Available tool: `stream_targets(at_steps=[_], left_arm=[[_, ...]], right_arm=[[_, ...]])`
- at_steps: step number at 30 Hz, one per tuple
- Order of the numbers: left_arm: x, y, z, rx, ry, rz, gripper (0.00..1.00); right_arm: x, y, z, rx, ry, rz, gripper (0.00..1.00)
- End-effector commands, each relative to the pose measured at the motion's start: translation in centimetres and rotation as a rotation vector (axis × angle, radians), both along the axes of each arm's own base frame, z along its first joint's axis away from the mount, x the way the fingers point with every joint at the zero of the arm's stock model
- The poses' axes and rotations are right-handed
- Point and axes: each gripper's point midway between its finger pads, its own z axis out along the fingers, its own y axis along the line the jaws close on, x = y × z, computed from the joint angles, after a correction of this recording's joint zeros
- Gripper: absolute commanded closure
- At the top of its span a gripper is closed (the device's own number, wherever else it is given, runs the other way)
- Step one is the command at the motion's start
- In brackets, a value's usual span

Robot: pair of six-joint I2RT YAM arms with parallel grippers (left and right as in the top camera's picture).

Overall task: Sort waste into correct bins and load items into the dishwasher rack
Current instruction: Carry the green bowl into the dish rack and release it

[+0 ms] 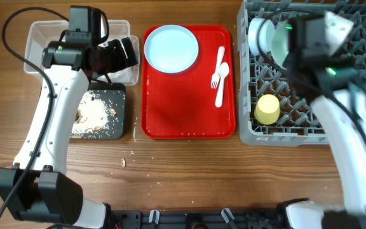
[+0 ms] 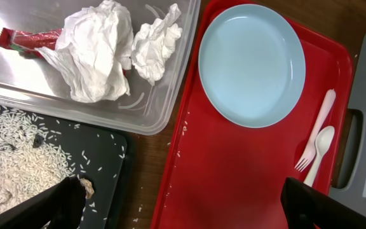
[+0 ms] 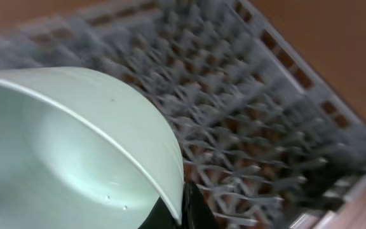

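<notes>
Now loading rack: my right gripper (image 3: 178, 207) pinches rim of mint green bowl (image 3: 75, 146), tilted above dishwasher rack (image 3: 253, 127). Next likely: lower, seat bowl upright-on-edge, release. My left gripper (image 2: 186, 203) hangs wide, empty; light blue plate (image 2: 251, 62) sits on red tray (image 2: 234, 178).

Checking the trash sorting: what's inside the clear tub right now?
A big crumpled napkin, a smaller napkin and a red snack wrapper lie in the clear tub. One end of the wrapper is tucked under the big napkin; anything beneath the napkins is covered.
</notes>
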Motion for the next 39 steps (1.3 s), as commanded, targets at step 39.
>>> stream_targets(at_steps=[39], left_arm=[[0.4, 0.4, 0.0, 0.012, -0.004, 0.01, 0.0]], right_arm=[[5.1, -0.2, -9.4, -0.552, 0.432, 0.112, 0.96]])
